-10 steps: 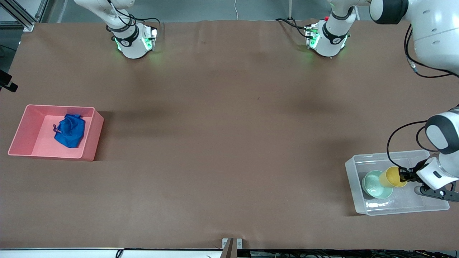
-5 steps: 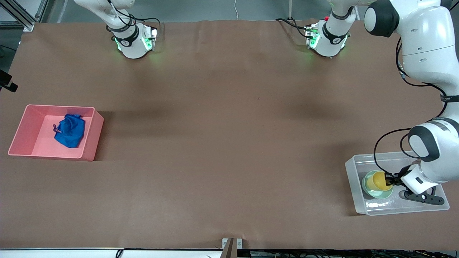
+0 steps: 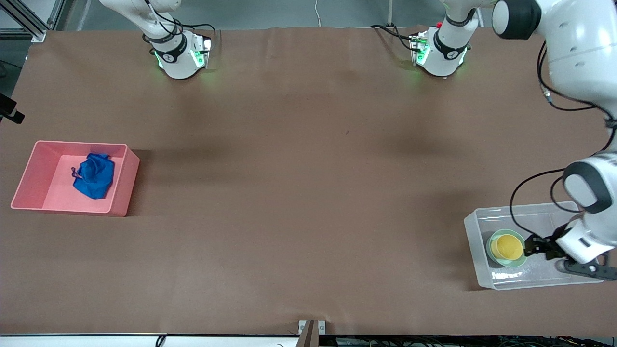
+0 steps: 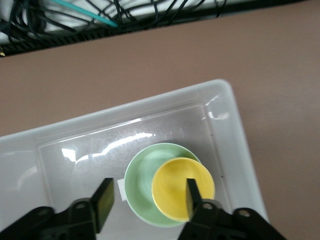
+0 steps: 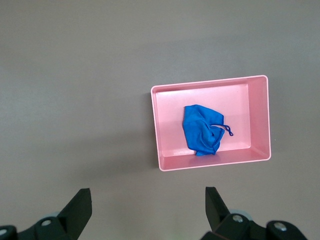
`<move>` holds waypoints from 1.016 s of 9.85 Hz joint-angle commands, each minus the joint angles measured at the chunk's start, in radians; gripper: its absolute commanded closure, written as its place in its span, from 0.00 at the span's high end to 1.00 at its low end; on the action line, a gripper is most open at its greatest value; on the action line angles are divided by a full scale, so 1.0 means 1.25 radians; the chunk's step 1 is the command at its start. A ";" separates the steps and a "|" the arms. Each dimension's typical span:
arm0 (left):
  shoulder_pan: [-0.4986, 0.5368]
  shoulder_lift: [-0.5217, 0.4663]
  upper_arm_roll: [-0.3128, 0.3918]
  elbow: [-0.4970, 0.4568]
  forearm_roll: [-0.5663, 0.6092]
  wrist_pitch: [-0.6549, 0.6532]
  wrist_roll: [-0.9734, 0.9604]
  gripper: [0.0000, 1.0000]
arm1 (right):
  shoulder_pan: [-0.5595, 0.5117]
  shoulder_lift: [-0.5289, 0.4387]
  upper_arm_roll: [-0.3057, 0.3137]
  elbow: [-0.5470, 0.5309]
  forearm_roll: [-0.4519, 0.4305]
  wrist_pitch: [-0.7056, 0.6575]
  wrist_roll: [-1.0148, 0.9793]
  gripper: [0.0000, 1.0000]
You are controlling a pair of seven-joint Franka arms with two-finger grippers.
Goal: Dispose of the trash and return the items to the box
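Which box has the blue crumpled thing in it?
The pink bin at the right arm's end holds the blue trash. The see-through box holds a yellow cup in a green bowl.

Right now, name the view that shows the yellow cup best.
The left wrist view: the yellow cup fills the foreground, standing in the green bowl inside the clear box, with only one open finger overlapping its rim. The front view shows it small, near the left tool. The right wrist view misses it.
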 commanded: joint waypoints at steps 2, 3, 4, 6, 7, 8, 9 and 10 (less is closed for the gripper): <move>0.000 -0.190 -0.052 -0.076 0.045 -0.184 -0.075 1.00 | -0.012 0.000 0.007 0.006 0.000 -0.007 -0.004 1.00; 0.002 -0.262 -0.090 -0.115 0.105 -0.210 -0.122 1.00 | -0.008 0.000 0.010 0.006 -0.001 -0.006 -0.004 1.00; 0.010 -0.353 -0.131 -0.191 0.163 -0.213 -0.175 1.00 | -0.006 0.000 0.009 0.006 -0.001 -0.007 -0.003 1.00; 0.029 -0.491 -0.210 -0.314 0.209 -0.213 -0.269 1.00 | -0.011 0.000 0.010 0.006 -0.001 -0.006 -0.004 1.00; 0.037 -0.536 -0.232 -0.350 0.213 -0.220 -0.292 1.00 | -0.008 0.001 0.009 0.007 -0.001 -0.006 -0.004 1.00; 0.034 -0.548 -0.236 -0.339 0.211 -0.278 -0.304 1.00 | -0.005 0.001 0.009 0.006 -0.001 -0.007 -0.004 1.00; 0.027 -0.539 -0.236 -0.289 0.211 -0.318 -0.342 1.00 | -0.005 0.001 0.009 0.006 -0.001 -0.007 -0.004 1.00; 0.024 -0.526 -0.236 -0.248 0.211 -0.334 -0.354 1.00 | -0.005 0.001 0.008 0.006 -0.001 -0.007 -0.003 1.00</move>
